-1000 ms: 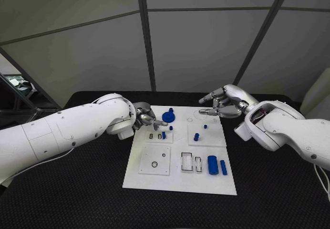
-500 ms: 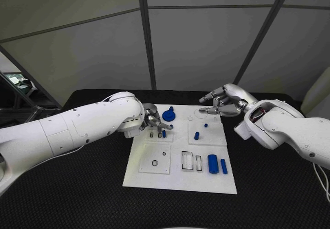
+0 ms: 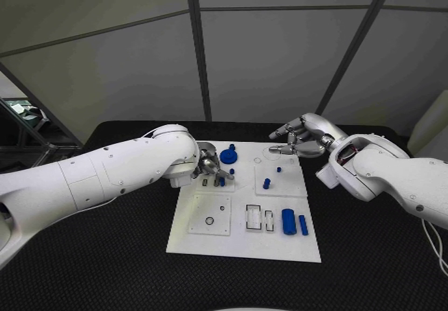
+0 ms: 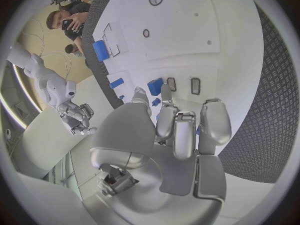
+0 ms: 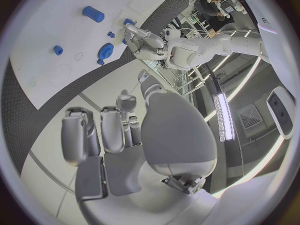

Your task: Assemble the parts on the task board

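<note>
Reaching further over the task board (image 3: 245, 240) than a second ago, the left hand (image 3: 211, 164) now hangs above the slots at its far left, fingers curled together with nothing in them, next to a round blue part (image 3: 228, 155). At the board's far right corner the right hand (image 3: 297, 141) hovers, fingers loosely bent, empty. Two blue cylinders (image 3: 295, 223) lie at the board's front right on its white surface.

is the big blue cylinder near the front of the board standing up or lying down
Lying down. The big blue cylinder shows its long side on the task board, beside a thinner blue pin that also lies flat.
</note>
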